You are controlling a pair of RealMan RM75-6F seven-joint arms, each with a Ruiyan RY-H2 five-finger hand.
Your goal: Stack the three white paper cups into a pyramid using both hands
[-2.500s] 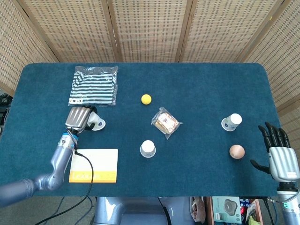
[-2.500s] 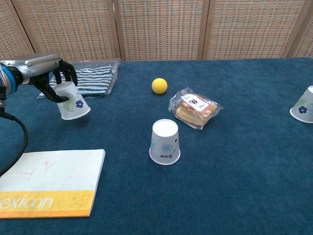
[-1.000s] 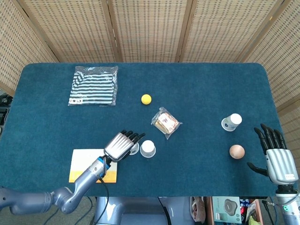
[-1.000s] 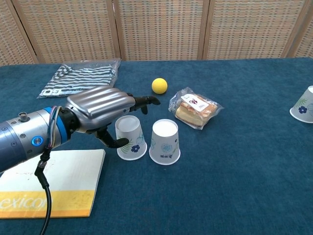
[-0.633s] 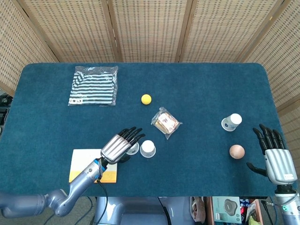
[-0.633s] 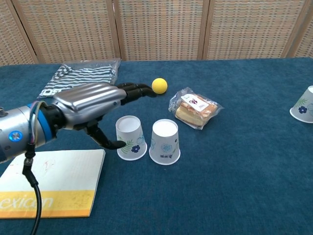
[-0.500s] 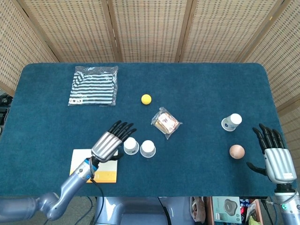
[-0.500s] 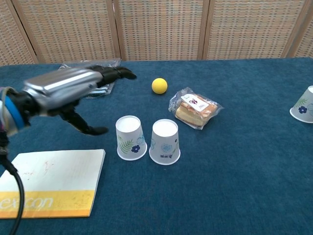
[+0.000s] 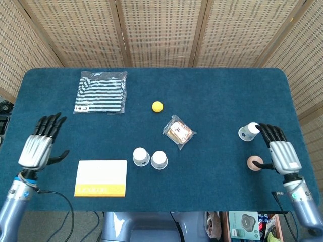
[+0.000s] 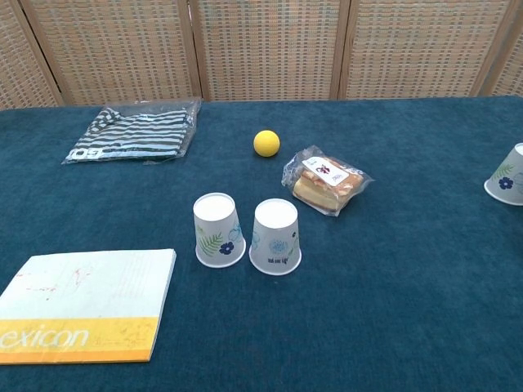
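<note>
White paper, upside down and touching side by side: the left cup [image 9: 140, 157] and the middle cup [image 9: 159, 160] sit at the centre of the blue table [image 9: 217, 91], which I read as the pyramid's base, laid so the gap between their flat bottoms can carry the last one. That third cup [image 9: 249, 131] lies well apart, out toward three o'clock, standing square on its rim, with a brown egg [image 9: 254, 163] just beside it at its six o'clock. My right hand [image 9: 280, 150] sits right beside both, fingertips reaching toward the cup's far side and thumb curling close by the egg; its fingers are spread and I see nothing held in it, though I cannot tell whether a fingertip brushes the cup. My left hand [image 9: 41, 142] hangs at nine o'clock, off the cups, fingers splayed and empty, clear of the yellow-banded book [image 9: 101, 177]. The chest view shows neither hand. Closing on the cup without nudging the egg looks the delicate part.
</note>
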